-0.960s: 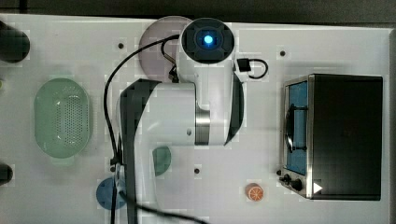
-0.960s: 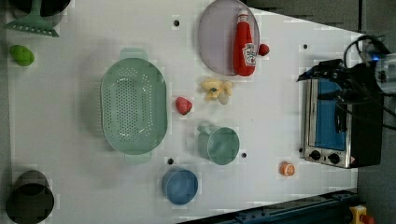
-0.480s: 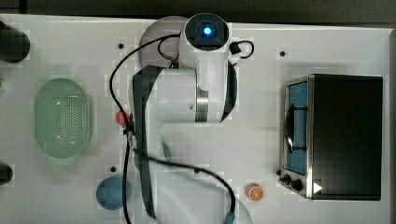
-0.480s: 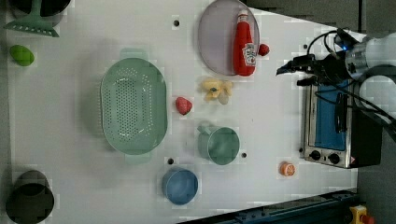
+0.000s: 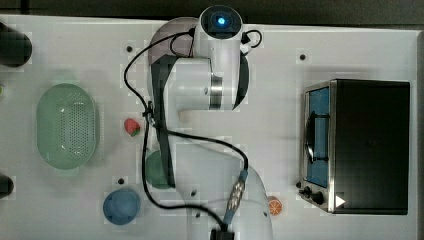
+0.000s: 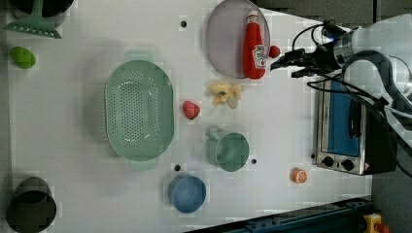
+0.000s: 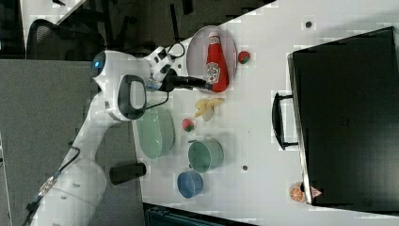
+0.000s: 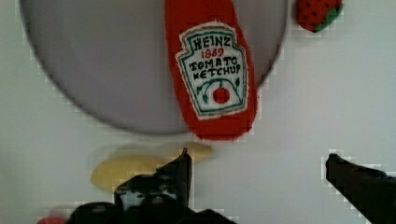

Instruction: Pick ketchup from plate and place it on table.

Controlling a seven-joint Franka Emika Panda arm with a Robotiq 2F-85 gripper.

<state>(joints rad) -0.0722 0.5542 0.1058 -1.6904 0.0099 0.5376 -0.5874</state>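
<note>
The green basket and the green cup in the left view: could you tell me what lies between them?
In the left view, a small red strawberry lies on the white table between the green basket and the green cup, touching neither.

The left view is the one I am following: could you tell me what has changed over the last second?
The gripper has travelled toward the left view's left, from over the toaster oven to just beside the plate, fingers open and holding nothing. The ketchup lies on the plate as before, and the strawberry, banana, basket and cups have not moved.
</note>
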